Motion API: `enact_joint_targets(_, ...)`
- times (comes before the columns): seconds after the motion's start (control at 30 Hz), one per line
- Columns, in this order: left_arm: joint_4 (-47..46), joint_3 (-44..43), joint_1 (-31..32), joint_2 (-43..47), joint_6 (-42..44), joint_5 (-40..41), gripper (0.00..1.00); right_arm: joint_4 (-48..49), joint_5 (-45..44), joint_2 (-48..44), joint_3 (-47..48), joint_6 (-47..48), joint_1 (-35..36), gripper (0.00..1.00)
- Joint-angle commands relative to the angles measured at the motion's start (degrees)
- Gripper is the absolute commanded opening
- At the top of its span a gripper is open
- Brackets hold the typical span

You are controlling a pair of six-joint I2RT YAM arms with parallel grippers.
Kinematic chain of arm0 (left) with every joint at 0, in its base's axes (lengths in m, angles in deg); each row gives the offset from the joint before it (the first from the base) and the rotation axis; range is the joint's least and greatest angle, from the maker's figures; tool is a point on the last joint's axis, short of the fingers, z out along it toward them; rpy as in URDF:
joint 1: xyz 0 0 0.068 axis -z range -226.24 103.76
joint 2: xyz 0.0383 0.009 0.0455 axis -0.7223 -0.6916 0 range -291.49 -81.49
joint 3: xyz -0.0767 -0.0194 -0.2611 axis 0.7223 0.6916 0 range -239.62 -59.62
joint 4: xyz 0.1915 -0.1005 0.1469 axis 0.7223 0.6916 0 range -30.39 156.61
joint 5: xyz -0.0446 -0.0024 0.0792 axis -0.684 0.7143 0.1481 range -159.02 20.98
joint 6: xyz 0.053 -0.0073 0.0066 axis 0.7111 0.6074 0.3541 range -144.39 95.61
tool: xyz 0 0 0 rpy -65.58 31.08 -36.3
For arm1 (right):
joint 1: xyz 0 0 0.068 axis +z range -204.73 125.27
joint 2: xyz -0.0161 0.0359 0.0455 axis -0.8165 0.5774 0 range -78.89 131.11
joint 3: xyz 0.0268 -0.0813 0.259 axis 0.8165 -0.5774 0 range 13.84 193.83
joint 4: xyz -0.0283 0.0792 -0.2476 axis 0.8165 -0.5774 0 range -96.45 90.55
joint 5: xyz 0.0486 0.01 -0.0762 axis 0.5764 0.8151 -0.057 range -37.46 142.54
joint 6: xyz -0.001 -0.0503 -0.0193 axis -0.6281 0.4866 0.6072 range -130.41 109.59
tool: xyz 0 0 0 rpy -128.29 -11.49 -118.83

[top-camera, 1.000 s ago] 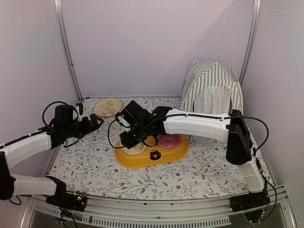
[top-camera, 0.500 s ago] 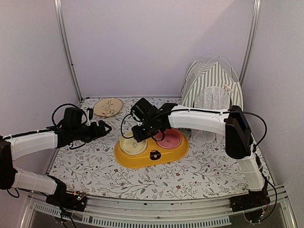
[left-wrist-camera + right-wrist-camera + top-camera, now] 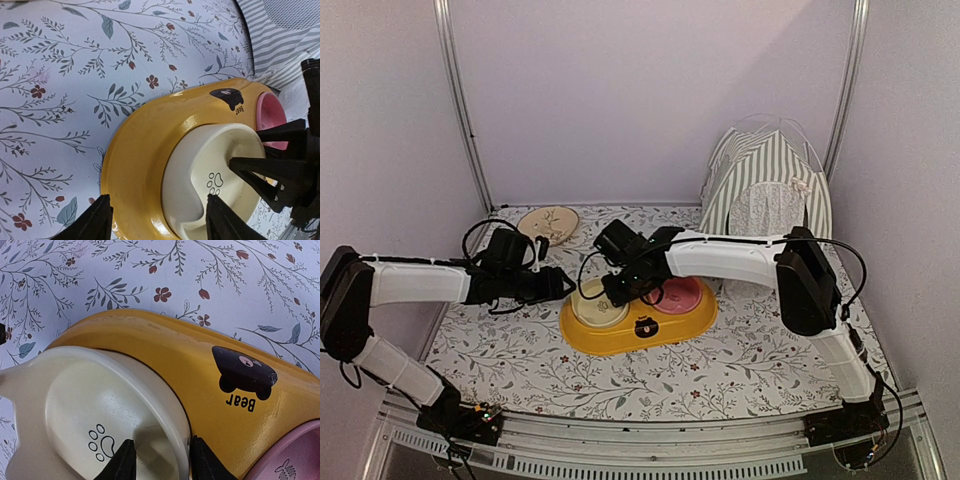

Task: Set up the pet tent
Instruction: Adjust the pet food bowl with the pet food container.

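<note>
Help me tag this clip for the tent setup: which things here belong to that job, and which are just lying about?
Belongs: pet tent, standing at the far right; yellow feeder tray, its cream bowl and pink bowl.
Lying about: the beige plate at the far left.

One of the fingers (image 3: 123, 464) sits inside the cream bowl (image 3: 75, 405), the other over the yellow feeder (image 3: 165, 362).

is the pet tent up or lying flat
Up: the pet tent stands as a tall dome in the far right corner, mesh panel facing the arms.
</note>
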State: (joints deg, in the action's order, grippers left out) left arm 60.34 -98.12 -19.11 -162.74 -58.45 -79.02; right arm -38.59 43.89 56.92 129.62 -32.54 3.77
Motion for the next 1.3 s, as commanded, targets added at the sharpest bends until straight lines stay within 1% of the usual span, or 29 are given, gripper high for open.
enact_joint_targets(0.0,0.04,-2.79,1.93,-2.11,2.09,3.22,0.63,-7.4,-2.84,0.57,2.2,-0.28,0.89,0.41)
enact_joint_targets(0.1,3.35,-5.6,3.07,-4.61,4.25,6.6,0.64,-12.88,-5.17,4.3,6.85,1.31,0.81,0.46)
enact_joint_targets(0.17,5.92,-7.5,3.8,-6.63,5.91,8.8,0.65,-15.52,-4.19,7.02,8.38,2.06,1.08,0.47)
enact_joint_targets(0.23,8.01,-9.06,4.42,-8.27,7.26,10.74,0.66,-16.59,-4.51,7.6,8.17,2.19,1.9,0.47)
enact_joint_targets(0.27,9.1,-9.61,4.61,-8.86,7.83,11.65,0.65,-17.01,-4.83,7.52,8.02,2.05,2.32,0.45)
enact_joint_targets(0.33,10.02,-9.92,4.84,-9.35,8.38,12.41,0.62,-16.79,-4.03,5.81,6.86,1.17,2.74,0.38)
enact_joint_targets(0.43,10.37,-9.67,4.83,-8.88,8.4,11.52,0.48,-11.58,-0.75,0.01,1.27,-0.09,2.76,0.38)
enact_joint_targets(0.47,10.75,-9.77,4.93,-8.65,8.38,11.23,0.43,-9.36,0.45,-3.51,-0.65,-0.32,2.69,0.38)
enact_joint_targets(0.5,11.04,-9.95,5.06,-8.46,8.4,11.11,0.41,-7.92,1.43,-5.46,-1.78,-0.36,2.56,0.38)
enact_joint_targets(0.57,11.76,-10.72,5.23,-8.0,8.4,10.49,0.38,-7.44,2.07,-7.44,-1.53,-0.71,2.33,0.39)
enact_joint_targets(0.63,12.78,-11.74,5.48,-7.64,8.42,9.82,0.31,-8.06,1.91,-8.01,-0.43,-0.44,2.11,0.39)
enact_joint_targets(0.73,14.55,-13.71,5.97,-7.5,8.73,9.54,0.15,-8.65,2.76,-7.39,0.57,0.24,1.52,0.39)
enact_joint_targets(0.8,16.22,-15.27,6.08,-7.83,9.12,9.75,0.0,-9.11,3.25,-6.73,0.6,0.4,1.15,0.38)
enact_joint_targets(0.97,21.75,-19.65,6.37,-11.37,11.5,10.3,0.0,-9.14,2.83,-6.59,0.27,0.33,0.45,0.37)
enact_joint_targets(1.1,24.1,-21.89,7.58,-13.61,12.7,11.74,0.0,-8.03,2.28,-7.94,-0.95,0.26,-0.2,0.39)
enact_joint_targets(1.13,24.14,-22.11,7.7,-13.92,12.62,11.74,0.02,-7.22,2.5,-8.27,-1.82,0.39,-0.21,0.39)
enact_joint_targets(1.2,23.95,-22.38,7.84,-14.19,12.04,11.9,0.25,-6.08,2.63,-8.14,-3.23,0.88,-0.32,0.39)
enact_joint_targets(1.27,22.84,-22.05,7.85,-13.82,11.42,11.82,0.34,-6.54,2.27,-6.82,-3.76,0.9,-0.52,0.38)
